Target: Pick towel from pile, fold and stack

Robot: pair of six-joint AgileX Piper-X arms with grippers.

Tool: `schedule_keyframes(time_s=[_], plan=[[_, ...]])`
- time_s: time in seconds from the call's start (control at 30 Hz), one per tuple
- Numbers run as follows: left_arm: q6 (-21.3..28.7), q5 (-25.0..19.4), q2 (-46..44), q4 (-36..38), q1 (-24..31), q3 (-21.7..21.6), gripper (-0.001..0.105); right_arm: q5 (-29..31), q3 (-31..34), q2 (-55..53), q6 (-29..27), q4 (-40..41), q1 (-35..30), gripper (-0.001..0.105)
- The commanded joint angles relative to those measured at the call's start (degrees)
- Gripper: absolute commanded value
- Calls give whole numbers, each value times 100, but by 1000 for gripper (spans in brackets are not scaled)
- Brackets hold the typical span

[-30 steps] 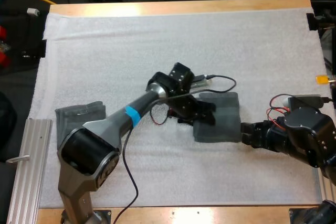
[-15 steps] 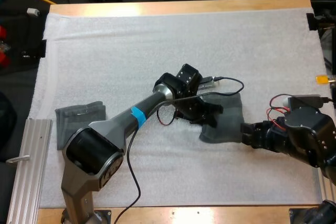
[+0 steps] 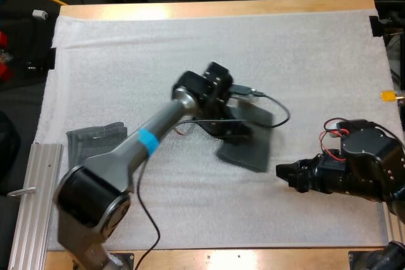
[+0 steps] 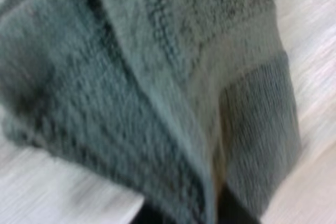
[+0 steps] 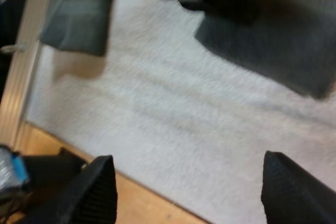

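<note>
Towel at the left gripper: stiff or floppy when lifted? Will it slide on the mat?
Probably floppy: the towel creases into soft folds at the left gripper, so it would likely sag and drape. Likely light for its size: thin looped cloth. May drag rather than glide on the white mat, as both look textured.

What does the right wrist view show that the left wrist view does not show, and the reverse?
Right wrist view: the stack, the table's wooden edge, the open right claw over the mat, and the left claw at the towel. Left wrist view: the towel's hem and folds close up, pinched by the left claw's fingers. Both: the towel and the mat.
</note>
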Motion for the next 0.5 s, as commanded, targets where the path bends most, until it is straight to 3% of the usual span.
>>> schedule_keyframes(time_s=[0.0,0.27,0.47], plan=[[306,-336,-221,329,140,-47,0,-141,-39,5,-14,-95,-5,58],[816,-425,-980,1118,980,-47,0,-142,-39,5,26,-378,-5,58],[1307,-871,-1398,1900,1671,-47,0,-142,-39,5,26,-364,-5,58]])
